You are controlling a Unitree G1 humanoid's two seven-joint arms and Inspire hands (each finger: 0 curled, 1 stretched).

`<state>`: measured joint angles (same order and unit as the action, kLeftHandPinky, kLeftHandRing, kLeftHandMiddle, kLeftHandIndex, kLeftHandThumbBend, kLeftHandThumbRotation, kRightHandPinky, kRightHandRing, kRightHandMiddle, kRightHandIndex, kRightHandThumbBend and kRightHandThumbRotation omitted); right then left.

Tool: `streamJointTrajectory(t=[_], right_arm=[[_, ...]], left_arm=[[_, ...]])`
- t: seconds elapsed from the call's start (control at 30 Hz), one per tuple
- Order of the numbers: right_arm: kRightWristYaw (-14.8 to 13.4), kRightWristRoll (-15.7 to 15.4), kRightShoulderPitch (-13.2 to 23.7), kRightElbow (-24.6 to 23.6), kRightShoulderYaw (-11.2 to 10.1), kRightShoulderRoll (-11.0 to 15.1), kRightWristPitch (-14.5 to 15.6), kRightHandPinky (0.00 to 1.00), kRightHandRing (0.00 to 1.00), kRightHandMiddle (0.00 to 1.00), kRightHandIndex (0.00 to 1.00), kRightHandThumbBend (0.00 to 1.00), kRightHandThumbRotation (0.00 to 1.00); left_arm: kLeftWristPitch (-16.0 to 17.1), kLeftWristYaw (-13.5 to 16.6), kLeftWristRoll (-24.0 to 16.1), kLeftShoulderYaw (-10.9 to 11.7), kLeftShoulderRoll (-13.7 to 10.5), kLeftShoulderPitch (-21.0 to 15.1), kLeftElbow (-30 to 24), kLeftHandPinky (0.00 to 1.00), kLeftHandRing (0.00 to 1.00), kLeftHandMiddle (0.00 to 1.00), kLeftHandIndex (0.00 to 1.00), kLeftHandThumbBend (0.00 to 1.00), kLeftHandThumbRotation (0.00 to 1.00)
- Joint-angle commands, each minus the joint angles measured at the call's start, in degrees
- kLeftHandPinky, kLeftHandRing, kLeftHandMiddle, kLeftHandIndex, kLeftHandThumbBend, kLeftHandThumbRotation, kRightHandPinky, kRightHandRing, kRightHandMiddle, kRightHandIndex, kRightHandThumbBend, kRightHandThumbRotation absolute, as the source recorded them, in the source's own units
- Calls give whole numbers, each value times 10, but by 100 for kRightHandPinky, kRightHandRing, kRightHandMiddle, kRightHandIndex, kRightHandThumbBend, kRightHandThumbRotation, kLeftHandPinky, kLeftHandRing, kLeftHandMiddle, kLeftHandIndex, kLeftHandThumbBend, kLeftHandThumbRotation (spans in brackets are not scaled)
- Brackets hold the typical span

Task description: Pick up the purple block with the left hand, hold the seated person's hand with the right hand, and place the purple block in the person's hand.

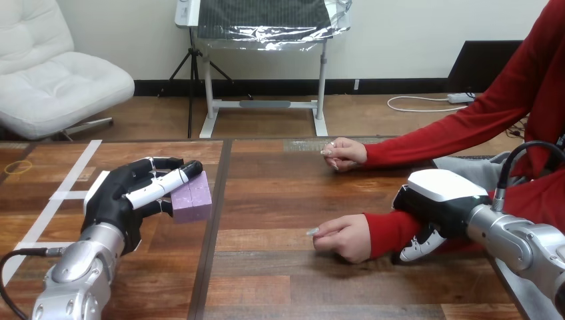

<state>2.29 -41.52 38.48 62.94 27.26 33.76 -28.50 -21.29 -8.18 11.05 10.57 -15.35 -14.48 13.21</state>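
Observation:
The purple block (193, 199) sits at the table's left between the thumb and curled fingers of my left hand (113, 197), which is shut on it; I cannot tell whether the block touches the table. My right hand (436, 200) lies over the person's red-sleeved forearm (390, 230) at the right, just behind the wrist, with its fingers (418, 247) curled down round the sleeve. The person's near hand (343, 237) rests on the table as a loose fist, about a block's length and more to the right of the purple block.
The person's far hand (343, 153) rests on the table further back, fingers closed. White tape lines (63, 195) cross the wooden table (266, 287) at the left. A dark seam (212, 240) runs down the tabletop just right of the block.

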Motion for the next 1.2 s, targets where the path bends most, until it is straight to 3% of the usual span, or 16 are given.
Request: streamJointTrajectory(t=[0.0, 0.43, 1.17], right_arm=[[-2, 14, 29, 7, -8, -3, -6, 15, 19, 26, 27, 78, 27], [-8, 30, 31, 5, -18, 4, -19, 14, 18, 24, 24, 78, 31], [41, 73, 43, -31, -45, 22, -11, 19, 23, 28, 26, 79, 34]], left_arm=[[10, 0, 1, 5, -3, -23, -33, 23, 31, 38, 42, 45, 0], [10, 2, -9, -1, -7, -29, -27, 24, 31, 38, 42, 45, 0], [32, -2, -20, -1, -4, -53, 2, 23, 31, 39, 43, 51, 0]])
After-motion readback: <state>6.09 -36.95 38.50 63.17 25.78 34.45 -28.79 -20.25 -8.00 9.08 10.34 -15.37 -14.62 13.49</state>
